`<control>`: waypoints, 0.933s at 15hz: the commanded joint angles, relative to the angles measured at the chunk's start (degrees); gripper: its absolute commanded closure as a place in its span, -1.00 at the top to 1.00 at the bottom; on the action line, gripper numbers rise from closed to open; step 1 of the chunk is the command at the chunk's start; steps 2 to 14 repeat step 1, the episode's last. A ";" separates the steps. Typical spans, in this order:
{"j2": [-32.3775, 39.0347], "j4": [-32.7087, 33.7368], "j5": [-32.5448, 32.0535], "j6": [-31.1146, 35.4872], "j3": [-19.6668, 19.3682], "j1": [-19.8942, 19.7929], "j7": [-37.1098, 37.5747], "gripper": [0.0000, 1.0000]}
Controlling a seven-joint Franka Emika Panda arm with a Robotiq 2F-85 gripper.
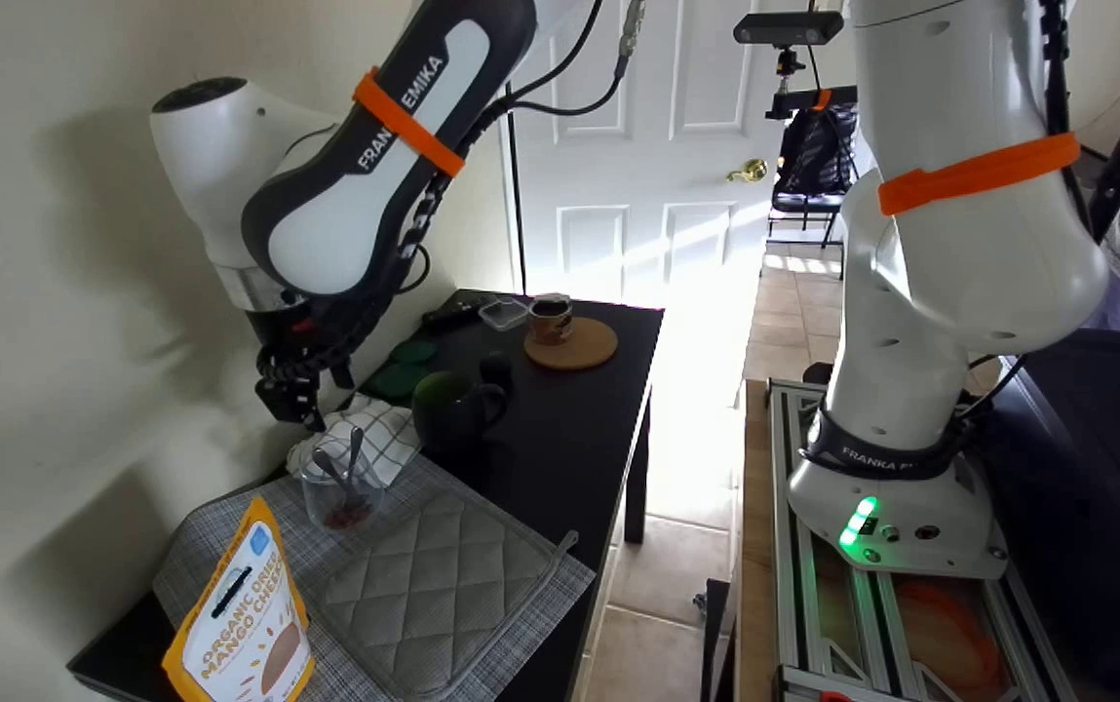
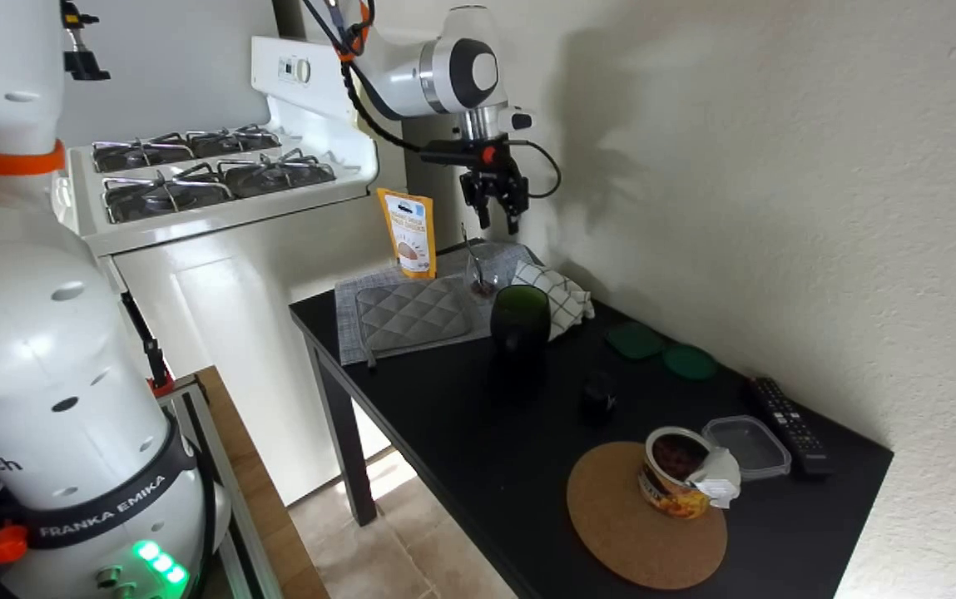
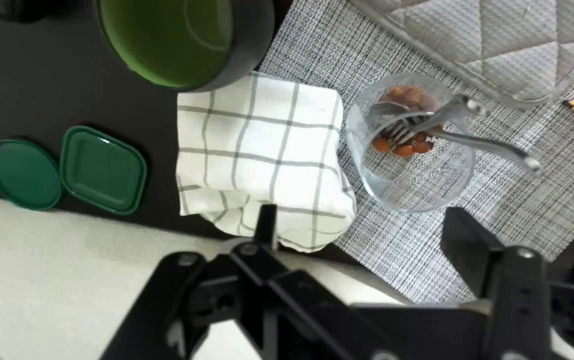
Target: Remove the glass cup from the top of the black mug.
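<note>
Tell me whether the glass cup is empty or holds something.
It holds something: the wrist view shows brown pieces inside the glass cup, with two metal utensils leaning in it.

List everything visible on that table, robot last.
placemat: one, grey, on table
glass cup: one, transparent, on placemat
utensils: two, silver, in cup
food pieces: several, brown, in cup
mug: one, black, on table
checked cloth: one, white, beside mug
lids: two, green, near wall
unidentified object: one, black, near mug
round board: one, brown, on table
tub: one, brown, on board
plastic container: one, transparent, beside tub
remote: one, black, beside container
mango pouch: one, yellow, on placemat
potholder: one, grey, on placemat
arm: one, white, above table
fingers: two, black, above table
</note>
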 commanded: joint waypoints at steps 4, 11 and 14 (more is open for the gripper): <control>-2.19 -1.15 -0.10 -0.12 1.05 -1.45 -0.82 0.74; -2.19 -1.15 -0.10 -0.12 1.05 -1.45 -0.82 0.74; -2.19 -1.15 -0.10 -0.12 1.05 -1.45 -0.82 0.74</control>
